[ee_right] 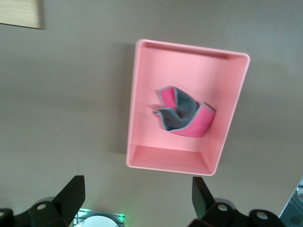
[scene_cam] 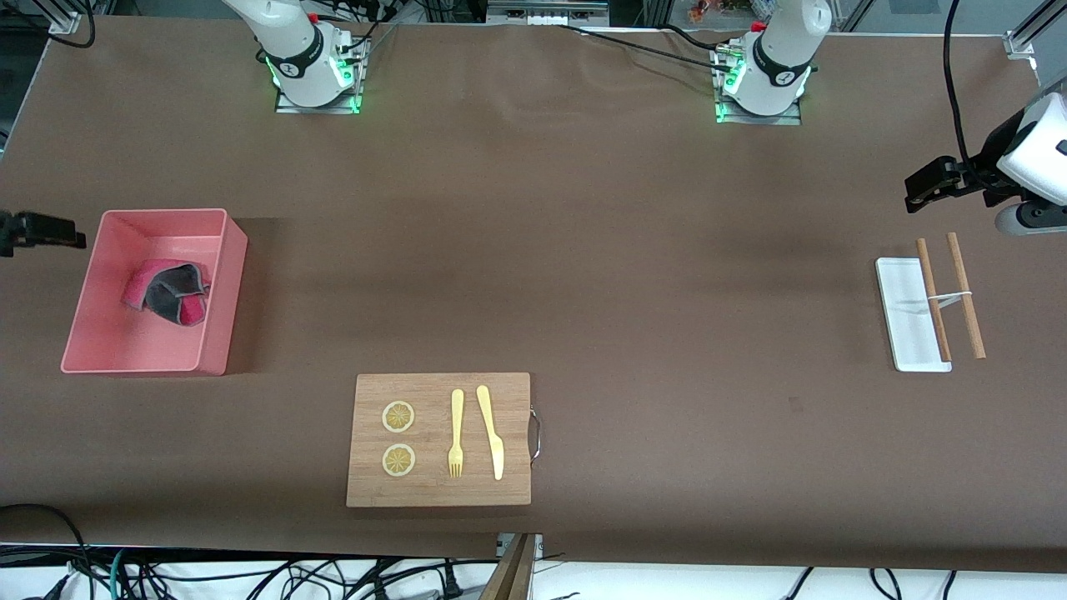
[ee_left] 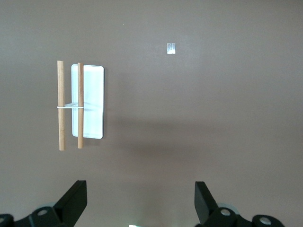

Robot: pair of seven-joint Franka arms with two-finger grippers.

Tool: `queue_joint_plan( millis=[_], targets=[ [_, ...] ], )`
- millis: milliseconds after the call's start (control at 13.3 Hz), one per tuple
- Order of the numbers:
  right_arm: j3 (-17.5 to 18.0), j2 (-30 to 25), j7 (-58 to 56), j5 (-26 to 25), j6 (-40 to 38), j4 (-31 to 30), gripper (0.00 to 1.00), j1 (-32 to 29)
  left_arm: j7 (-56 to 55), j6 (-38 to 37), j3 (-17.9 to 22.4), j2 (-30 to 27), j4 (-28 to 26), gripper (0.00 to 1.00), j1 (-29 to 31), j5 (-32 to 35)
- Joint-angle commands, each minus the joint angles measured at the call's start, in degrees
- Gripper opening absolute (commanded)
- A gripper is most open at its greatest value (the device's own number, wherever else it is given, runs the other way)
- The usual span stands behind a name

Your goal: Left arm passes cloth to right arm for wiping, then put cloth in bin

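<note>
The cloth (scene_cam: pixel 169 290), magenta-pink and dark grey, lies crumpled inside the salmon-pink bin (scene_cam: pixel 221 283) toward the right arm's end of the table. The right wrist view shows the cloth (ee_right: pixel 182 113) on the bin's floor (ee_right: pixel 189 66). My right gripper (scene_cam: pixel 37 231) is up in the air beside the bin, open and empty (ee_right: pixel 137 196). My left gripper (scene_cam: pixel 929 185) is up over the table at the left arm's end, near a white tray, open and empty (ee_left: pixel 140 198).
A small flat white tray (scene_cam: pixel 904 312) with two wooden sticks (scene_cam: pixel 965 292) lies at the left arm's end and shows in the left wrist view (ee_left: pixel 92 94). A wooden cutting board (scene_cam: pixel 438 483) with lemon slices, a fork and a knife lies nearest the front camera.
</note>
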Motion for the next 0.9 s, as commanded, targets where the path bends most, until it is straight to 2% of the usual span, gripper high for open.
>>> queue_joint_plan(
  millis=[0, 375, 450, 675, 825],
  targets=[
    [4.74, -5.71, -0.48, -3.36, -0.62, -2.93, 1.00, -0.66, 1.44, -0.64, -0.17, 0.43, 1.43, 1.00, 0.07, -0.59],
    [5.63, -9.93, -0.14, -2.94, 2.55, -6.70, 1.00, -1.01, 1.44, -0.64, -0.17, 0.43, 1.35, 1.00, 0.07, -0.59],
    [5.97, -10.81, 1.87, -2.76, 2.11, -7.58, 1.00, -1.01, 1.44, -0.55, -0.17, 0.43, 1.43, 1.00, 0.07, -0.59],
    [9.31, -11.78, 17.85, -2.23, 0.44, -8.55, 1.00, -1.01, 1.44, -0.55, -0.52, 0.34, 1.43, 1.00, 0.07, -0.67],
    [9.67, -11.09, 18.06, -2.15, 0.18, -8.20, 1.00, -1.01, 1.44, -0.55, -0.53, 0.43, 1.43, 1.00, 0.07, -0.67]
  ],
)
